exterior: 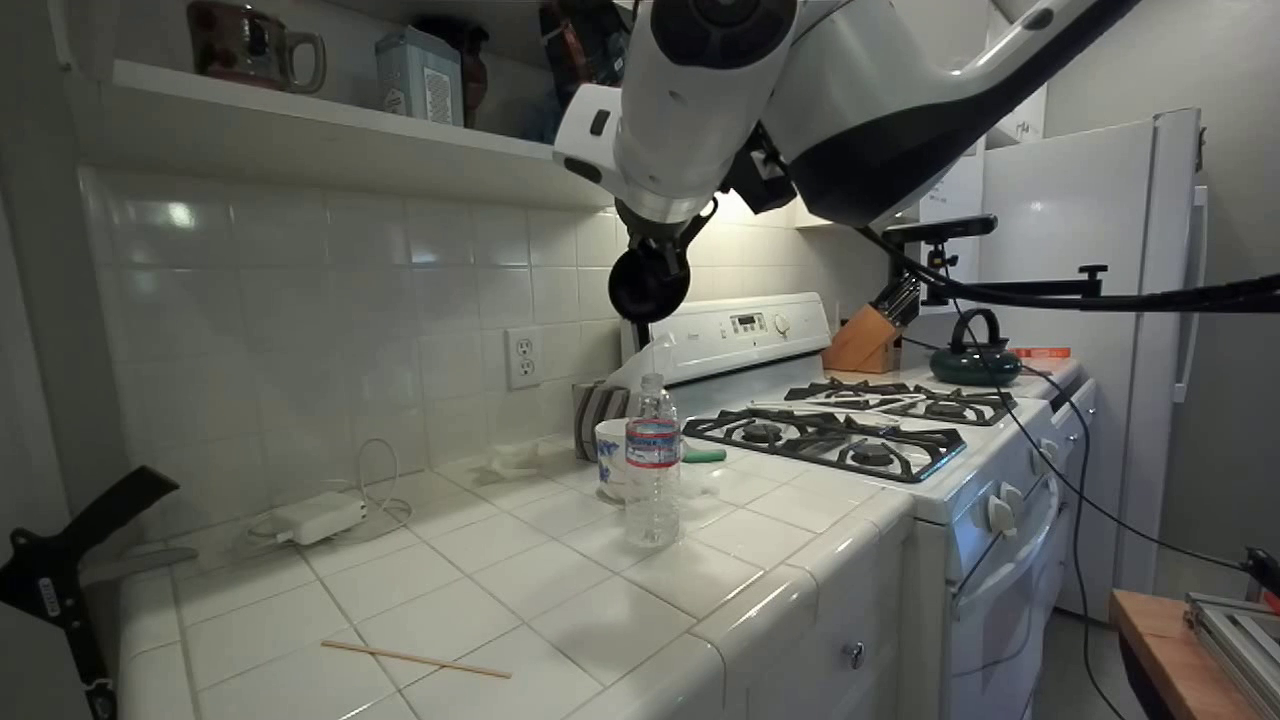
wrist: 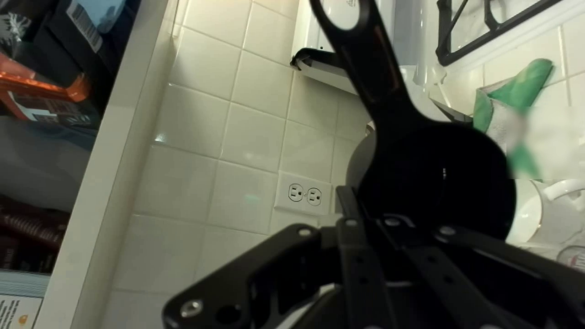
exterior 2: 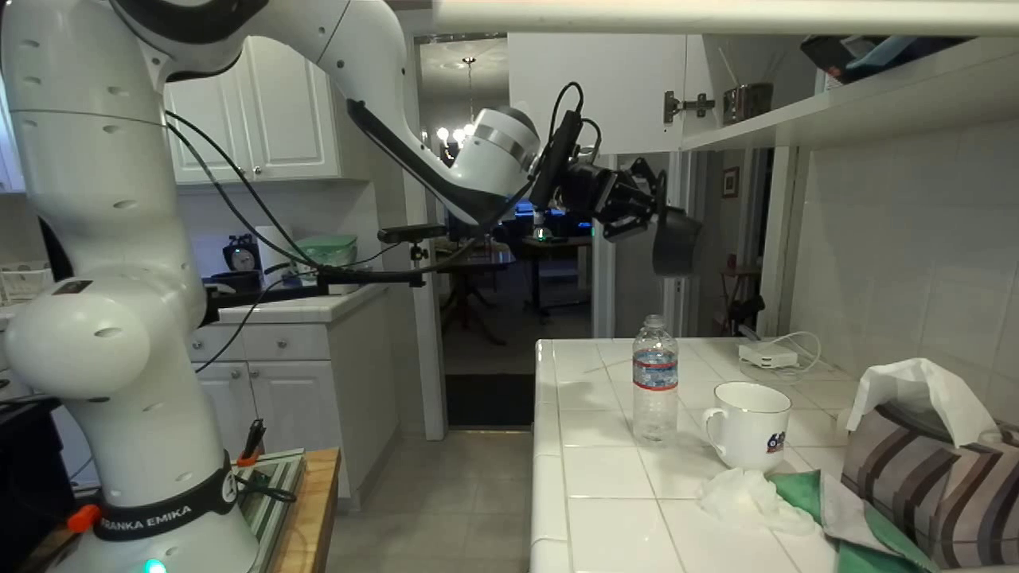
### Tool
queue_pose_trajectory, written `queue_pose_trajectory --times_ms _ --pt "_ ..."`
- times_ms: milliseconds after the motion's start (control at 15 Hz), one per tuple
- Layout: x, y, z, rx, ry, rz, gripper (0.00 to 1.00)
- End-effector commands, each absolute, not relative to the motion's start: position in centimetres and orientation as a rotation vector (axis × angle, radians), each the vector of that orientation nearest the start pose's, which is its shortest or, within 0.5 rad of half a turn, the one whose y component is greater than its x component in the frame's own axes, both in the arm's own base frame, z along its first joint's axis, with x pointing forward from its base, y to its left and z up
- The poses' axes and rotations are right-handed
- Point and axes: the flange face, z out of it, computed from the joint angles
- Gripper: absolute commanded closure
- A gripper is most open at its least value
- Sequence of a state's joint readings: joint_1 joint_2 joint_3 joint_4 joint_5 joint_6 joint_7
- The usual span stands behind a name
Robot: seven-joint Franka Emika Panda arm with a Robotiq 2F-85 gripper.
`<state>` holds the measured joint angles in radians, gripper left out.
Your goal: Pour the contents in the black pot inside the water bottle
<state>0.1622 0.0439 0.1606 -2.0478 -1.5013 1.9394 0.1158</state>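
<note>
The tiled tabletop (exterior: 560, 600) carries the clear plastic water bottle (exterior 2: 655, 382) upright, presumably so its narrow mouth can receive. Higher, apart from it, the black pot (exterior 2: 675, 243) hangs tilted, likely for pouring, the fingers (wrist: 354, 237) pinching it near the rim.

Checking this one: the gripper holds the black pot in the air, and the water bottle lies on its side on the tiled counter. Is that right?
Not quite: the water bottle stands upright on the tiled counter, not lying on its side, as both exterior views show. The rest holds: the gripper has the black pot in the air.
</note>
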Motion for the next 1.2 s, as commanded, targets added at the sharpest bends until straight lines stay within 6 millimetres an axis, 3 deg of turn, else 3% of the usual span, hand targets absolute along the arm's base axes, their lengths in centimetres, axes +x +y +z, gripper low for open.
queue_pose_trajectory --times_ms 0,1133 --pt "55.6 12.3 46.1 1.547 0.840 0.201 0.99" --pt "55.1 13.8 46.1 1.446 0.829 0.184 0.99"
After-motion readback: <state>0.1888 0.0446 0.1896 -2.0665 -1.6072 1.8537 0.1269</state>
